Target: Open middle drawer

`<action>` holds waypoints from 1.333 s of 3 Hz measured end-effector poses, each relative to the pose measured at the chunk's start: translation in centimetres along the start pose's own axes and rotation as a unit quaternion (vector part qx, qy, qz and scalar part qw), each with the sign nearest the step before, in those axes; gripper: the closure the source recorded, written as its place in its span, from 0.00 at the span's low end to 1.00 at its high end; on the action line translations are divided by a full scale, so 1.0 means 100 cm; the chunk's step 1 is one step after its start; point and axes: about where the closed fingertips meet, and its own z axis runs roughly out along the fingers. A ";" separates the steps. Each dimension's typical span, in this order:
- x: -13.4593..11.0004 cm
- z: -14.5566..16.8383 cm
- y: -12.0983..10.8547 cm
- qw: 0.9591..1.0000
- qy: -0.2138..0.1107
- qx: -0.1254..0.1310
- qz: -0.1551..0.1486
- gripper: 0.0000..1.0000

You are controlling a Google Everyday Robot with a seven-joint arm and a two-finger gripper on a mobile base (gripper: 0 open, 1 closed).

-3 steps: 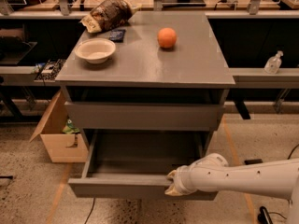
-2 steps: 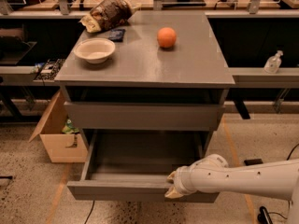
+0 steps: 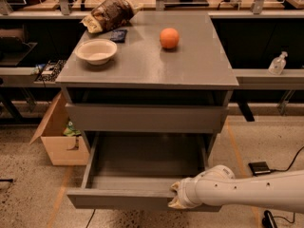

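**Item:** middle drawer (image 3: 142,163).
**Location:** lower centre of the frame, under the grey bench (image 3: 199,68). It stands well drawn out, with its tray open to view and nothing in it. Its front panel is the lowest grey front and the nearest to the camera. Another grey drawer front (image 3: 142,118) sits above and behind it.

**Handling (judged):**
- Rigid, wide and shallow; with nothing inside it is probably light.
- It should travel only straight along its slides.
- The front is flat and handleless, and its smooth face gives little purchase.
- The usable hold is the top lip of the front panel, taken from above.
- A hold right of centre, as here, may skew so wide a drawer, so a straight, even pull toward the camera suits it.
- It is not fragile. The main risk is slipping off the lip.

**Pincer** (image 3: 176,201)**:** lower centre-right, against the front panel's top edge, right of the panel's middle. It is closed on the lip.

**Arm** (image 3: 247,191)**:** pale, entering from the right edge, lying low and nearly level, with the wrist pointed left at the drawer front.

**Other contents, left to right:**
- cardboard box (image 3: 57,144) on the floor beside the bench
- snack bag (image 3: 108,14), pale bowl (image 3: 96,51), small dark packet (image 3: 118,34) and orange (image 3: 169,38) on the bench top
- pump bottle (image 3: 278,63) at right
- small black device (image 3: 260,167) on the floor at lower right
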 end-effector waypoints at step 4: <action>-0.003 -0.034 -0.015 0.999 -0.013 0.035 -0.004 0.12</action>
